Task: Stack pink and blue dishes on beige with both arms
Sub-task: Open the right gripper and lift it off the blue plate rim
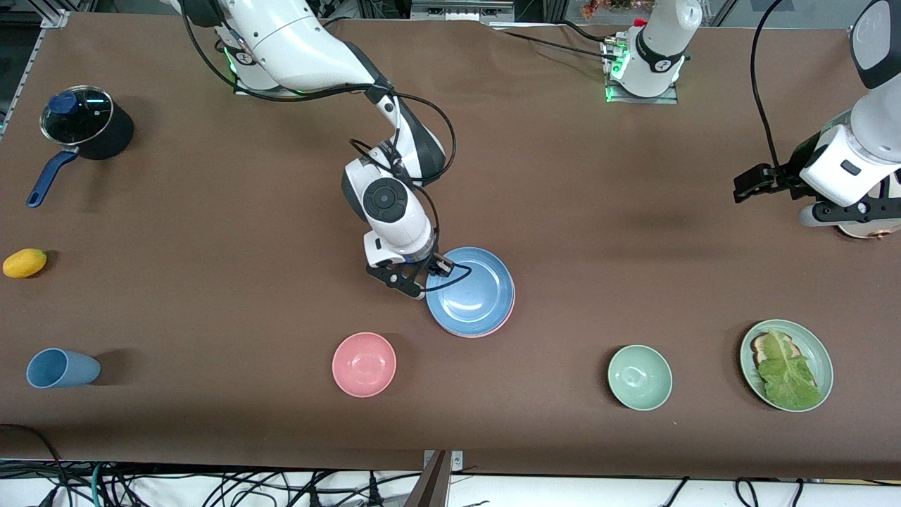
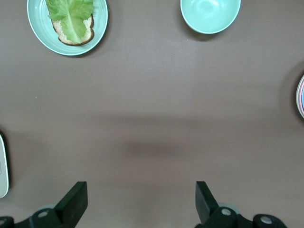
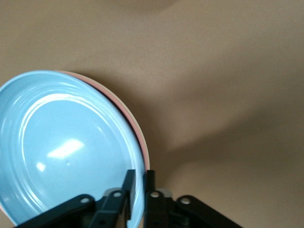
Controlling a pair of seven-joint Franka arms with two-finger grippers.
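The sky-blue plate (image 1: 471, 292) (image 3: 61, 147) lies on top of the pink plate (image 1: 490, 332) (image 3: 138, 135) near the table's middle, and only a thin pink rim shows. My right gripper (image 1: 422, 289) (image 3: 139, 178) is shut on the blue plate's rim at the side toward the right arm's end, one finger inside and one outside. A pale object (image 1: 869, 231) (image 2: 2, 166) sits at the left arm's end, mostly hidden under the left arm. My left gripper (image 1: 746, 184) (image 2: 141, 190) hangs open over bare table beside it, holding nothing.
Nearer the front camera stand a small pink bowl (image 1: 364, 364), a pale green bowl (image 1: 639, 377) (image 2: 210, 14) and a pale green plate with toast and lettuce (image 1: 786, 364) (image 2: 67, 23). A blue cup (image 1: 62, 368), a yellow fruit (image 1: 24, 263) and a lidded pot (image 1: 86, 130) are at the right arm's end.
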